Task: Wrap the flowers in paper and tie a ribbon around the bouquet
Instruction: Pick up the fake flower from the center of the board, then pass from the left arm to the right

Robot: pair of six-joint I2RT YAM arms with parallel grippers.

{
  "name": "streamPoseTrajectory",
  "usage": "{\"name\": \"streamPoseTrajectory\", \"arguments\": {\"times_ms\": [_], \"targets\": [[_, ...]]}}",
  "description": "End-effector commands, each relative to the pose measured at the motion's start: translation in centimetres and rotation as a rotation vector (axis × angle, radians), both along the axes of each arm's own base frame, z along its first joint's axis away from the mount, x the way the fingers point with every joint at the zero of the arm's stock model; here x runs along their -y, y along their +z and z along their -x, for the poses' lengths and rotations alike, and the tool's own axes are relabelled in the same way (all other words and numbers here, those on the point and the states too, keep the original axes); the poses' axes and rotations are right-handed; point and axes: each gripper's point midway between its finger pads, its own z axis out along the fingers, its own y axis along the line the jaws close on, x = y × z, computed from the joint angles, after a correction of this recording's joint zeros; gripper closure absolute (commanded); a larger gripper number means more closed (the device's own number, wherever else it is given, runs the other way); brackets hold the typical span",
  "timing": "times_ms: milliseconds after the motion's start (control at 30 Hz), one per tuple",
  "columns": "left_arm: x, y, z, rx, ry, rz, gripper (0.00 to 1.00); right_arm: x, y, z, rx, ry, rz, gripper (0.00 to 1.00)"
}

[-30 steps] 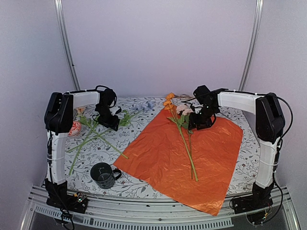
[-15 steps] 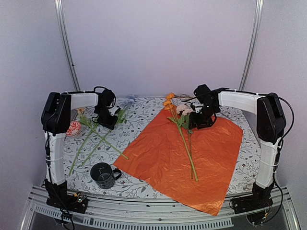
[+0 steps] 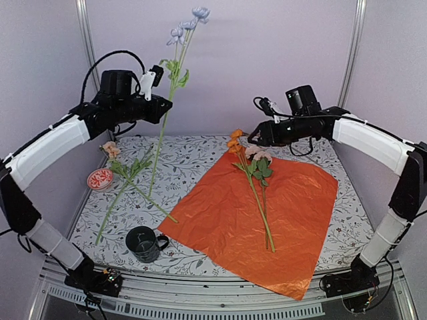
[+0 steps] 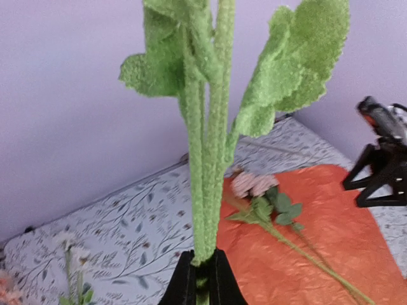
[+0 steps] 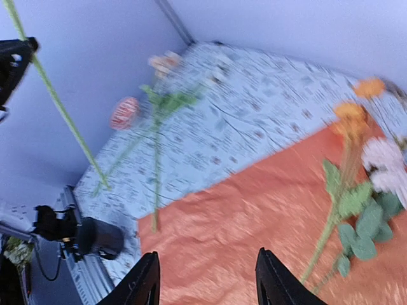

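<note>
My left gripper [image 3: 157, 107] is raised high at the left and shut on the green stem [image 4: 206, 159] of a pale blue flower [image 3: 193, 16], which stands upright, its lower end hanging above the tablecloth. The orange-red paper [image 3: 267, 213] lies flat at centre right. On it lie flowers [image 3: 253, 170] with orange and pink heads. More flowers [image 3: 127, 180] lie on the cloth at the left. My right gripper [image 3: 257, 137] hovers open above the paper's far corner, nothing between its fingers [image 5: 149, 279]. The ribbon lies on the cloth behind the paper.
A dark mug [image 3: 143, 243] stands near the front edge beside the paper's left corner. A small red-and-white dish [image 3: 101, 179] sits at the far left. The leafy tablecloth [image 3: 200, 157] covers the table, with walls close on three sides.
My left gripper shut on the blue flower's stem and rose high off the table with it. My right arm lifted up and away from the flowers on the paper.
</note>
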Motion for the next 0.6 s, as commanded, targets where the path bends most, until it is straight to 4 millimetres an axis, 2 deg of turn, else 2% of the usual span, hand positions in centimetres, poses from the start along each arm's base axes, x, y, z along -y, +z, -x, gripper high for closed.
{"name": "streamPoseTrajectory", "arguments": {"times_ms": [0, 100, 167, 233, 333, 400, 567], "targets": [[6.5, 7.2, 7.4, 0.202, -0.348, 0.296, 1.0, -5.6, 15.3, 7.4, 0.426, 0.411, -0.455, 0.46], [8.8, 9.8, 12.9, 0.293, -0.56, 0.435, 1.0, -6.5, 20.2, 11.7, 0.566, 0.553, -0.625, 0.45], [9.9, 10.7, 15.8, 0.331, -0.672, 0.491, 1.0, -7.5, 21.7, 13.3, 0.585, 0.614, -0.678, 0.44], [10.9, 10.9, 17.5, 0.333, -0.738, 0.515, 1.0, -8.5, 22.4, 14.0, 0.591, 0.651, -0.695, 0.42], [11.9, 10.8, 18.5, 0.317, -0.784, 0.516, 1.0, -9.9, 22.7, 14.9, 0.591, 0.7, -0.716, 0.32], [12.3, 10.6, 18.9, 0.307, -0.806, 0.519, 1.0, -10.7, 22.5, 15.0, 0.576, 0.713, -0.72, 0.29], [13.3, 9.5, 19.0, 0.27, -0.821, 0.511, 1.0, -11.6, 22.2, 15.2, 0.55, 0.726, -0.728, 0.36]]}}
